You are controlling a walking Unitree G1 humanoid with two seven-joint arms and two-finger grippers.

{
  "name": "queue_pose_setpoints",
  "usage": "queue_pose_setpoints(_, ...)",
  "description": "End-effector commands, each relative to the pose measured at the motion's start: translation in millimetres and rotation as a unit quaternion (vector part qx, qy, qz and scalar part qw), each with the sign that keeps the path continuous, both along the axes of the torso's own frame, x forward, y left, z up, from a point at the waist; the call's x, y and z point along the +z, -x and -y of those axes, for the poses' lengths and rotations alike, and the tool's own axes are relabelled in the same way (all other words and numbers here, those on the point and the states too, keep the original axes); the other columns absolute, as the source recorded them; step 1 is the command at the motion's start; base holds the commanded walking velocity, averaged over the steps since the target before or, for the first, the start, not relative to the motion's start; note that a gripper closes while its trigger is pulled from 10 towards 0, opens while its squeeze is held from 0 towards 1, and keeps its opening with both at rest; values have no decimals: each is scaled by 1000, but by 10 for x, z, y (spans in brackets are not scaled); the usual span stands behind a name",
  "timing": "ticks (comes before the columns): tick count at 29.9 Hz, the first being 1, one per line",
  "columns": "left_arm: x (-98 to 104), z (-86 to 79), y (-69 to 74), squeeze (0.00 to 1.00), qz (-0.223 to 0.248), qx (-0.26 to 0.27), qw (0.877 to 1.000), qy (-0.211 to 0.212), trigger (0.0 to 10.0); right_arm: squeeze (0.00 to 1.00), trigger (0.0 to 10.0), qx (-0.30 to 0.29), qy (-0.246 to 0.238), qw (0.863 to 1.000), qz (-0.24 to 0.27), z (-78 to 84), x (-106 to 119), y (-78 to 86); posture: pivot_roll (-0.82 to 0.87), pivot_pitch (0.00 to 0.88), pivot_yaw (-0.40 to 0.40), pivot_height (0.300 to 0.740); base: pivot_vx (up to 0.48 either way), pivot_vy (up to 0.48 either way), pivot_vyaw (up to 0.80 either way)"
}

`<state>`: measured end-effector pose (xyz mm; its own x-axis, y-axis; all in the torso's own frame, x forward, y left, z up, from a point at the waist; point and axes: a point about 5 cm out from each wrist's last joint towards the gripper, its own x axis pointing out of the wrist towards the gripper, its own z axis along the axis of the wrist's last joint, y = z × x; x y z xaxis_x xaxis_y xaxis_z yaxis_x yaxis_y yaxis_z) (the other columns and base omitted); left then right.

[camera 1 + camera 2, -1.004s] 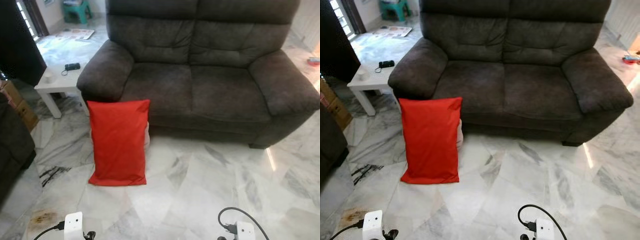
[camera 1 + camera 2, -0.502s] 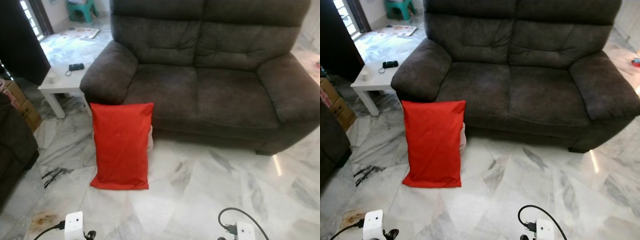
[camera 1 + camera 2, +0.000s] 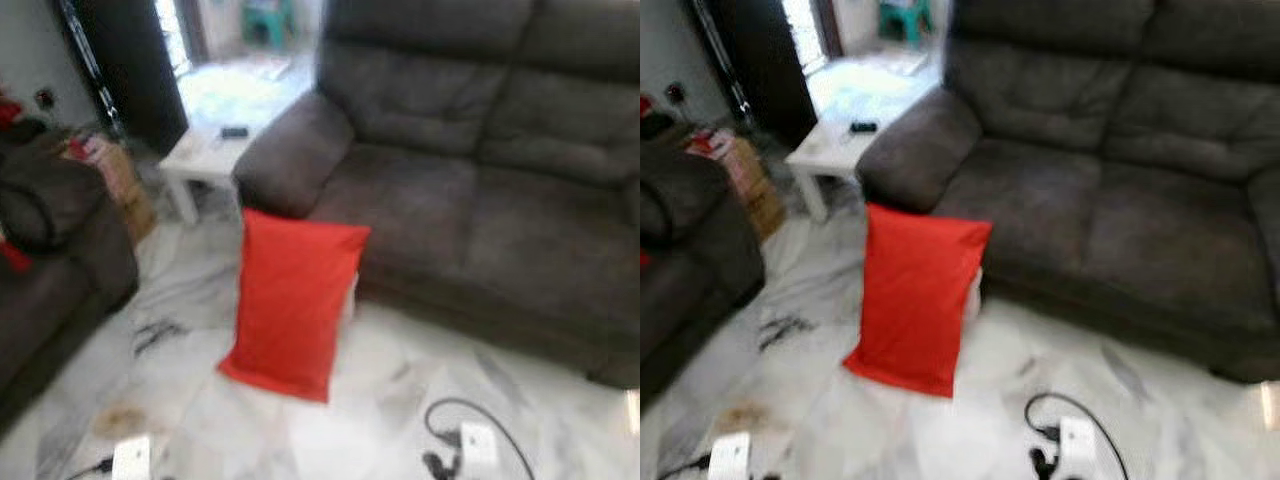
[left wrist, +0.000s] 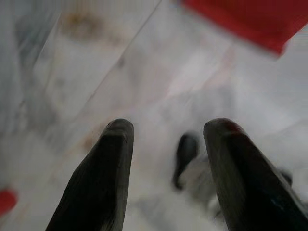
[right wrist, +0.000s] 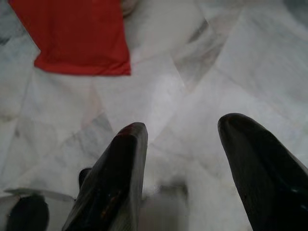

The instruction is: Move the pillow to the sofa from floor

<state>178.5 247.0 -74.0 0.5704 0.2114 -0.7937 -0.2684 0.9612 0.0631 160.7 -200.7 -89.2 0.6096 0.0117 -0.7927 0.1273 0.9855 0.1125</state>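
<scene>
Both grippers hang low over the white marble floor (image 3: 330,430), each with its two black fingers spread wide and nothing between them: the left gripper (image 4: 166,139) and the right gripper (image 5: 185,139) touch nothing. Ahead, the red rectangular pillow (image 3: 295,300) stands on the floor, leaning against the front of the dark grey fabric sofa (image 3: 470,200), below its armrest. Head views are blurred; a small white side table (image 3: 205,155) beside the sofa carries a dark object too smeared to identify
</scene>
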Motion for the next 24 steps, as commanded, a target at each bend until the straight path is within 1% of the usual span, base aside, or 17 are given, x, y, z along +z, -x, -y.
queue_pose_setpoints(1,-16,88,-19,0,0,-6,1000,12,10000,0,10000,-20,7,999,-28,114,-53,169,-19,33,-37,740,311,0,0)
queue_pose_setpoints(13,-10,85,-31,0,1,-3,1000,12,10000,0,10000,-15,11,1000,-26,114,-46,152,-18,43,-39,740,312,0,0)
queue_pose_setpoints(18,-9,86,-35,0,2,-3,1000,13,10000,0,10000,-12,11,1000,-24,114,-42,144,-19,44,-40,740,312,0,640)
queue_pose_setpoints(24,-8,89,-38,0,3,-2,1000,13,10000,0,10000,-11,13,999,-27,119,-43,144,-19,49,-42,740,309,0,0)
